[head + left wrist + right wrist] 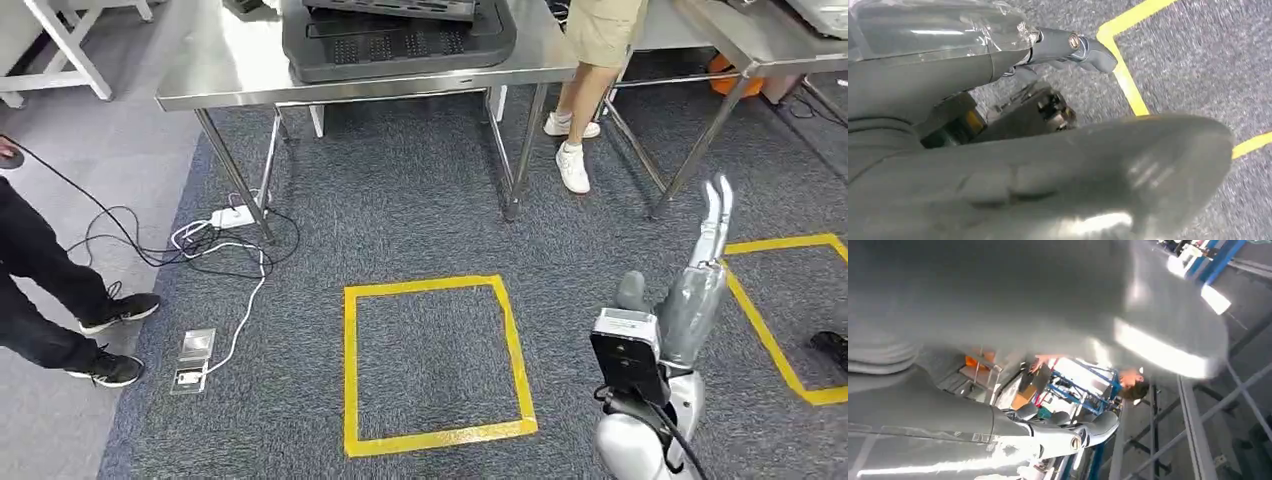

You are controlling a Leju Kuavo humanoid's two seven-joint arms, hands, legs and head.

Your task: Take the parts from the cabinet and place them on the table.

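**Head view: robot stands on the carpet, both hands holding nothing**

Head view looks down at a grey carpet with a square of yellow tape (435, 365) on it. Past the square stands a steel surface (240, 75) with a big dark tray (400, 45) on top. I think this is the table where the parts should go. No cabinet and no parts can be seen, so I cannot tell where the parts are right now.

The right hand (714, 225) is up in front of the body. Its fingers point upward and lie flat together. Nothing is in it. I think it is held up like this because the robot is walking or turning and is not reaching for anything yet.

The left hand (1058, 47) hangs low over the carpet, close to a yellow tape corner (1120, 55). In the left wrist view its fingers are a bit bent and hold nothing. It looks like it is just resting by the robot's side.

A person in dark trousers (40, 290) stands at the left, near white cables (215, 235) on the floor. Another person in white shoes (572, 165) stands beside the right end of the steel surface.

My guess is that the job is only starting. The robot must first find the cabinet. The cables on the floor could trip it.
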